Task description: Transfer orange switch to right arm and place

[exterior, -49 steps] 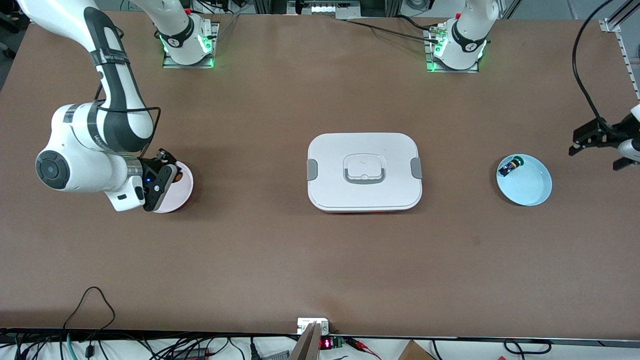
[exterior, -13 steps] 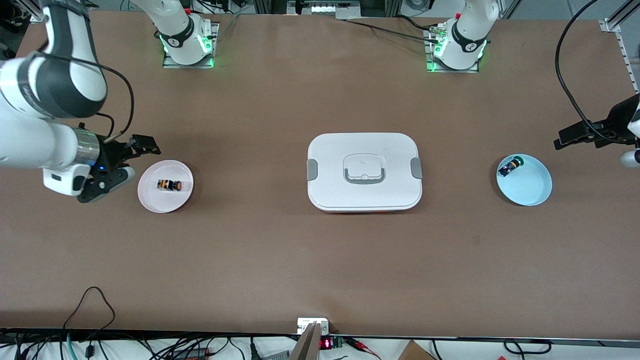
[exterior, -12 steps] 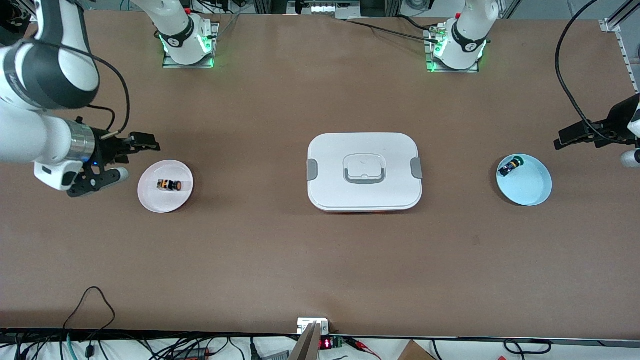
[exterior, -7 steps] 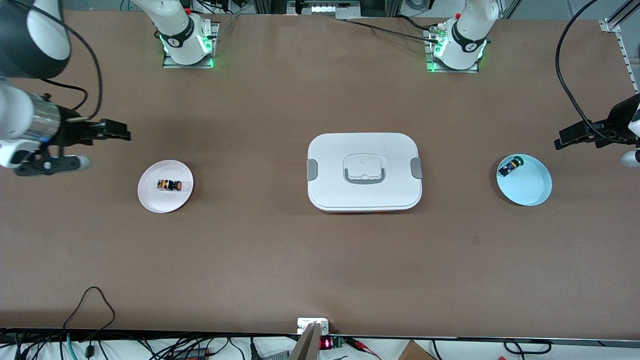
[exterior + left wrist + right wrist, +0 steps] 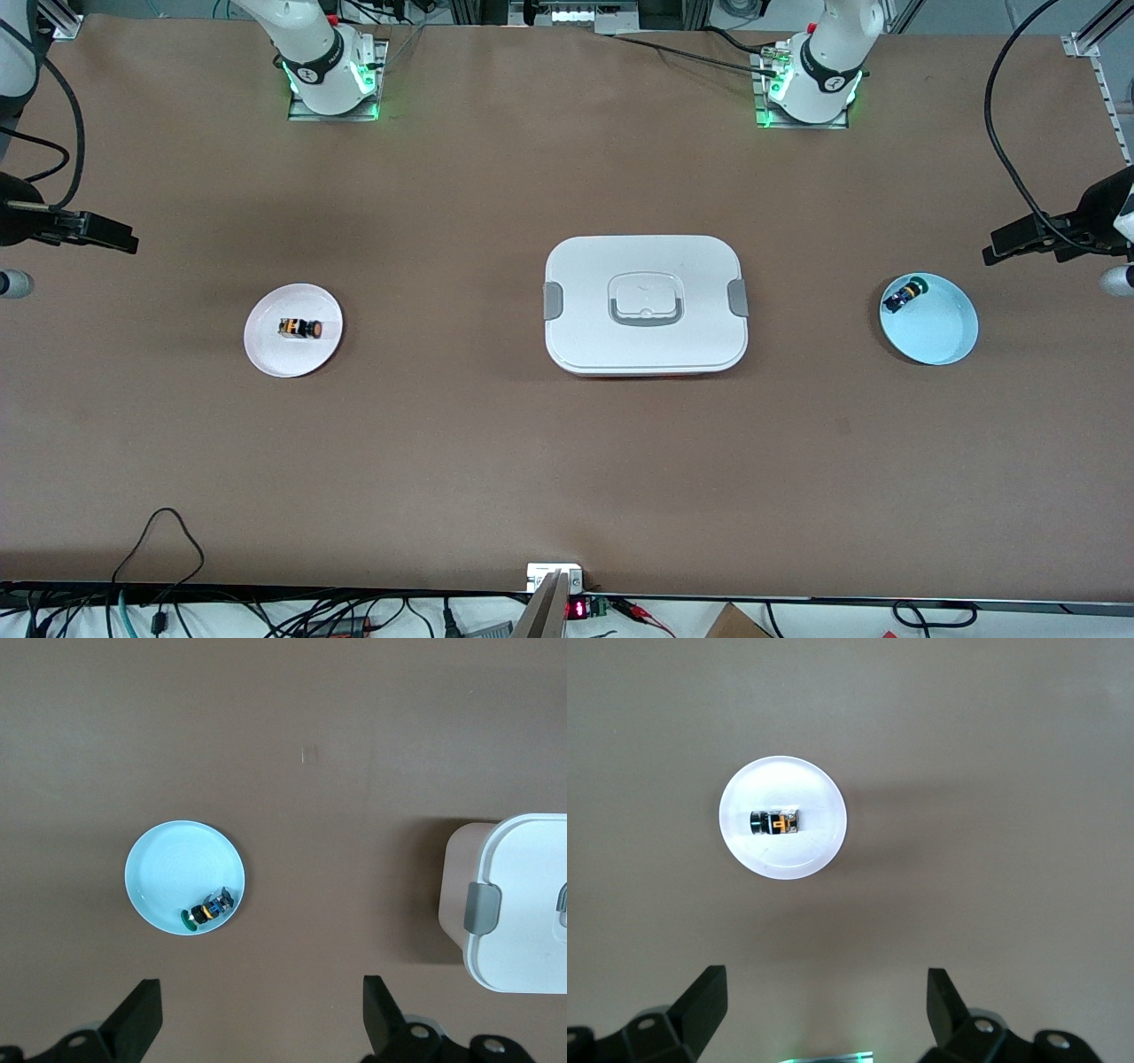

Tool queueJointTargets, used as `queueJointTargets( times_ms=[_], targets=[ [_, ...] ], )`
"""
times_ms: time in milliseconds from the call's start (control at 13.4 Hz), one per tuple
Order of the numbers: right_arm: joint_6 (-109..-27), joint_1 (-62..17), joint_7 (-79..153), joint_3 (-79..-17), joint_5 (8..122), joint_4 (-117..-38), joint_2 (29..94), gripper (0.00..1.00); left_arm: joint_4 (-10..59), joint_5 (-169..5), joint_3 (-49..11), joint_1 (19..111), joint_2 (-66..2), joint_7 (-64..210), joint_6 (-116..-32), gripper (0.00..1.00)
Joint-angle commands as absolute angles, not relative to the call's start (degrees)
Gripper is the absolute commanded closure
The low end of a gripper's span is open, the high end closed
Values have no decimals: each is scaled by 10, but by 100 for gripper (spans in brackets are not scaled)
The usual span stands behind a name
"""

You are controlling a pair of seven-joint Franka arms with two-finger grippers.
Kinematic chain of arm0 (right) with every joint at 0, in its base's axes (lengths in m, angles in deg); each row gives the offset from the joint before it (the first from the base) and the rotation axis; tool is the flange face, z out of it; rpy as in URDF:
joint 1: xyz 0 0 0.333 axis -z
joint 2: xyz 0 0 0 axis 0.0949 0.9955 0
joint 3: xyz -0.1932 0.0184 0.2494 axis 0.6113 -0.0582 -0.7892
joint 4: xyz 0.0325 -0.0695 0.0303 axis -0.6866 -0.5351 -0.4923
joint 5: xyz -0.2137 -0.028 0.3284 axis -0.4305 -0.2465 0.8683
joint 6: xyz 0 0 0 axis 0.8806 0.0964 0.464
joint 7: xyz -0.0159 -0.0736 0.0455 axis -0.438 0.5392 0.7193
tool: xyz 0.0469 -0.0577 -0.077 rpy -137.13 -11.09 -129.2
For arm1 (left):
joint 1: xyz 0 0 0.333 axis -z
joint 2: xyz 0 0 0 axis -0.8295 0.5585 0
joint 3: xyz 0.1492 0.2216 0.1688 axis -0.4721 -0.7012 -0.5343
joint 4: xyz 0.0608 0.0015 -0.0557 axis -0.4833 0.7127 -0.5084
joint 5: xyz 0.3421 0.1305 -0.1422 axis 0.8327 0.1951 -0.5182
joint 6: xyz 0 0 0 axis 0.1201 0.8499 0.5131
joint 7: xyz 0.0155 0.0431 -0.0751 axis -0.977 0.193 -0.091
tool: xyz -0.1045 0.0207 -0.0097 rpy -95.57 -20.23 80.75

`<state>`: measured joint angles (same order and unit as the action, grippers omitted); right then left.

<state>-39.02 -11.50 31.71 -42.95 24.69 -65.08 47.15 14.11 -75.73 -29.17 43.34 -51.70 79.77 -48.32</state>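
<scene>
Placement done: orange switch lies on pink plate. Left claw and right claw both wide open, empty; next move: none required.

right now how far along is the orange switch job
It looks finished: the orange switch lies on its side in the pink plate toward the right arm's end. Nothing is in hand: the right gripper is open above the table near that plate, and the left gripper waits open near the blue plate. Nothing visible remains.
</scene>
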Motion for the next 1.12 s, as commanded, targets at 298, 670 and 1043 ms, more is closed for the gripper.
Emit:
queueJointTargets(
  times_ms=[298,670,1043],
  targets=[
    [-426,-130,324,-433,258,-755,385,0,129,-758,-291,437,-509,792,-477,0],
    [-419,-129,326,-433,260,-747,382,0,130,-758,-291,439,-509,792,-485,0],
    [-417,-130,326,-434,262,-739,388,0,130,-758,-291,440,-508,791,-485,0]
  ],
)
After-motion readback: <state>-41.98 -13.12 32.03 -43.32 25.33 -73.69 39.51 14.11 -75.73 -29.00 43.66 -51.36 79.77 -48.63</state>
